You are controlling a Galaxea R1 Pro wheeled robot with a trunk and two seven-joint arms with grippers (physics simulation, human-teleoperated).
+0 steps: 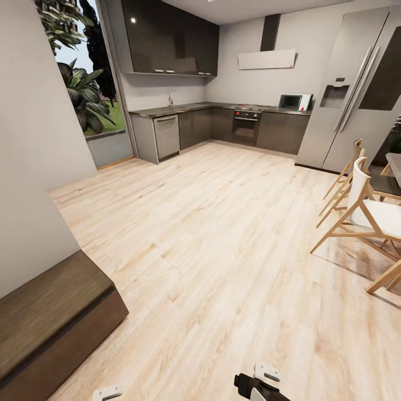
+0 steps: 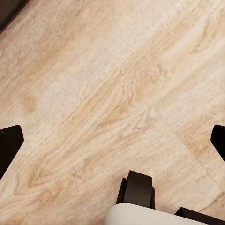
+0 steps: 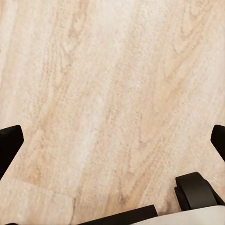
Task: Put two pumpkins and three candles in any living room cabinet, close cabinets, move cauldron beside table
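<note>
- Transit is my reading of this moment: the robot stands on a pale wood-plank floor (image 1: 223, 250) facing a kitchen of dark grey base units (image 1: 223, 125), with no pumpkin, candle or cauldron to be seen.
- One task thing shows: the long low dark brown wooden cabinet (image 1: 50, 317), against the light grey wall (image 1: 33, 167) at the robot's near left, its flat front shut as far as can be seen.
- Both arms hang low. The left gripper (image 2: 112, 140) has its dark fingertips (image 2: 9, 143) spread wide over bare planks, gripping nothing; the right gripper (image 3: 112, 140) is likewise spread and unloaded.
- Key relation: the cabinet lies left of and close beside the left arm, its long axis running along the wall, so the left arm is the nearer one.
- Light wooden chairs with white seats (image 1: 367, 211) stand well apart to the right, beside a tall silver fridge (image 1: 356, 89).
- Next, judged from this, comes a turn to find the small items.
</note>
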